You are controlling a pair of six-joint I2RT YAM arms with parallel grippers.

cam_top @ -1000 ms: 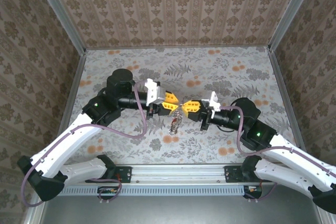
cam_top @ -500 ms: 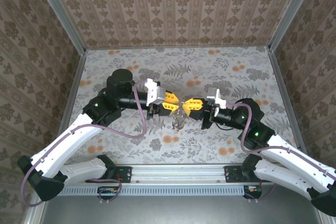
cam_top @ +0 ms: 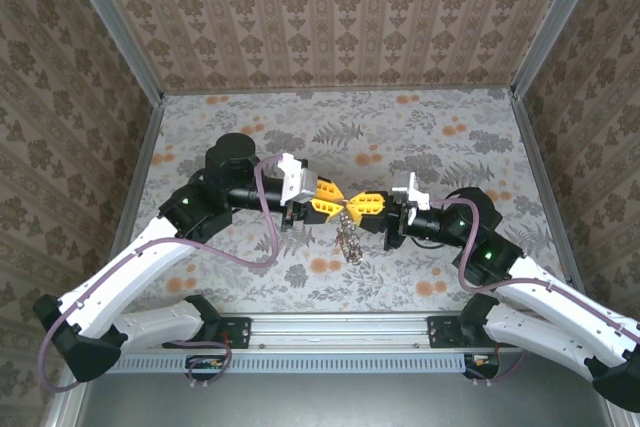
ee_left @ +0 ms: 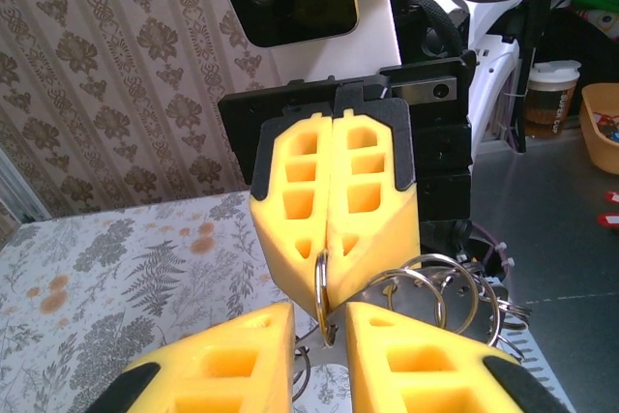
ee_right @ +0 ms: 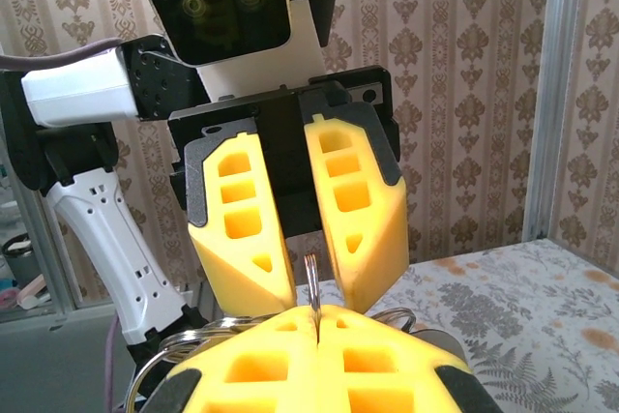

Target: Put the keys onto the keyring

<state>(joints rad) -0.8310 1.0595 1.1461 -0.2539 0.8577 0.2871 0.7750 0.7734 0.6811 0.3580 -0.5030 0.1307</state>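
Both arms are nose to nose over the middle of the floral table (cam_top: 430,137), fingertips almost touching.

Right gripper (cam_top: 356,208): jaws fully closed, clamping the keyring (ee_left: 320,287). In my right wrist view the thin metal ring stands edge-on straight out of the seam between my yellow fingers (ee_right: 261,365). The left wrist view agrees, with the ring coming out at the very tip of the closed right pair.

Left gripper (cam_top: 336,209): jaws a narrow gap apart, one finger either side of the same ring. The ring sits in the gap, and I don't see either pad pressing on it, so this is a straddle and not a clamp.

The keyring is off the table, held in the air between the two sets of tips, upright and in line with both grippers. A bunch of more silvery split rings (ee_left: 445,297) hangs from it, below the tips. From above that bunch dangles just under the meeting point, clear of the tabletop.

Keys: I can't tell them from the rings in that bunch.
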